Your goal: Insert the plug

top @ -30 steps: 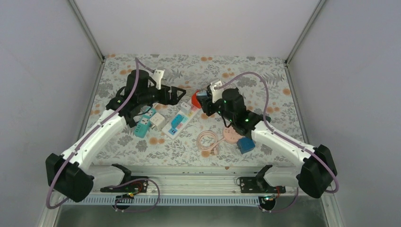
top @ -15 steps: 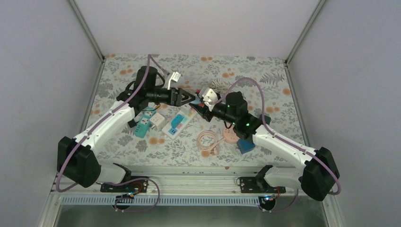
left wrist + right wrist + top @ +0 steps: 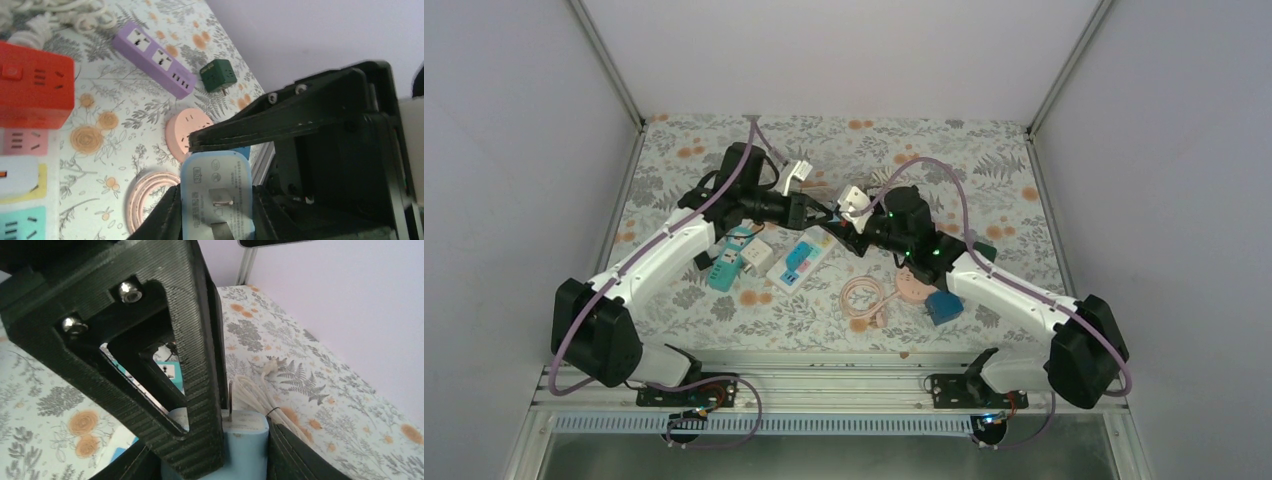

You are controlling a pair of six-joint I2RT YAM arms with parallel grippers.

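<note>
The plug [image 3: 216,185] is a light blue charger block, held off the table with its metal prongs facing the left wrist camera. My left gripper [image 3: 216,220] is shut on its two wider sides, a finger [image 3: 160,217] pressed against each. My right gripper [image 3: 215,460] is shut on the same plug [image 3: 245,450] at its narrow sides. The left gripper's ribbed finger [image 3: 190,350] lies over the plug's near face. In the top view both grippers, left [image 3: 829,213] and right [image 3: 844,221], meet tip to tip above the table's middle and hide most of the plug.
A red power cube [image 3: 32,85], a purple power strip [image 3: 155,60], a green cube adapter [image 3: 217,77] and a pink round socket [image 3: 182,132] lie below. A white multicolour strip [image 3: 802,256], teal strip [image 3: 729,262], pink coiled cable [image 3: 864,297] and blue cube [image 3: 943,306] lie nearer the bases.
My left arm swung right from the table's left side to meet the right gripper, and its jaws closed from wide open onto the plug. The right gripper shifted slightly left, keeping its hold.
</note>
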